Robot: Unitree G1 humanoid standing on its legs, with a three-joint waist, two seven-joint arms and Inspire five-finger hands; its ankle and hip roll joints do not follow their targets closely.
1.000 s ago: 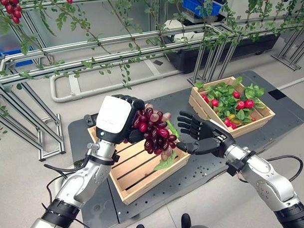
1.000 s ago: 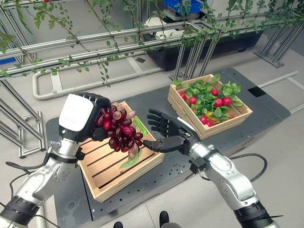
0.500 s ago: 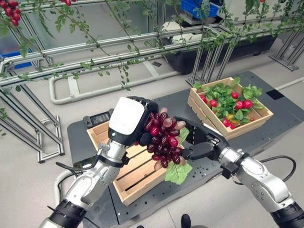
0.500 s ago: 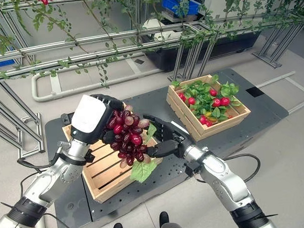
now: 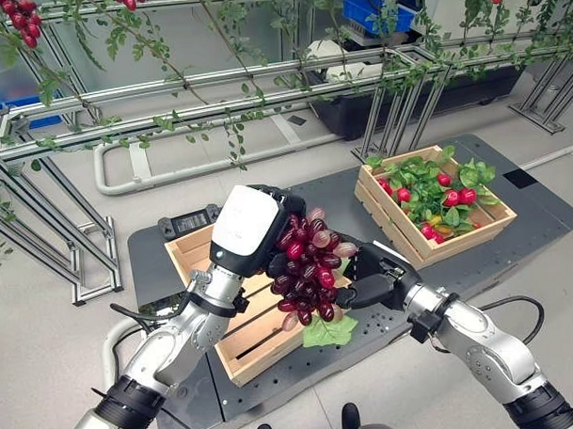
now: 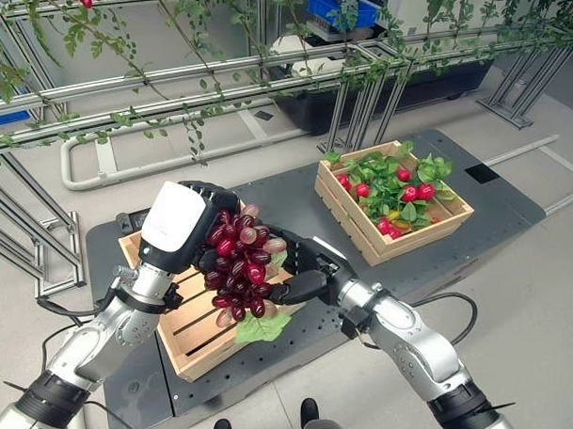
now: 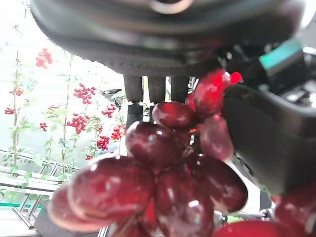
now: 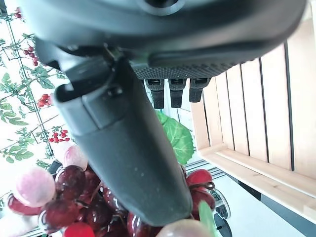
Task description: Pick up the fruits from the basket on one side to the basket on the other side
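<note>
Left hand (image 5: 252, 227), white-backed, has its fingers curled round the top of the dark red grape bunch with green leaf (image 5: 305, 266), held in the air above the right end of the empty slatted wooden crate (image 5: 236, 340). The bunch hangs long axis vertical, leaf at the bottom, clear of the crate floor. Right hand (image 5: 372, 279) is just beside the bunch on its right side, palm toward it, thumb against the grapes in the right wrist view; fingers look loosely bent toward the fruit, but I cannot tell if they are closed on it. Looks like the right hand only steadies the bunch: the grapes lie directly left of the right fingers, and the wooden crate of red fruits and green leaves (image 5: 434, 197) sits well apart to the right on the dark platform (image 5: 531, 206), on the right arm's side.
</note>
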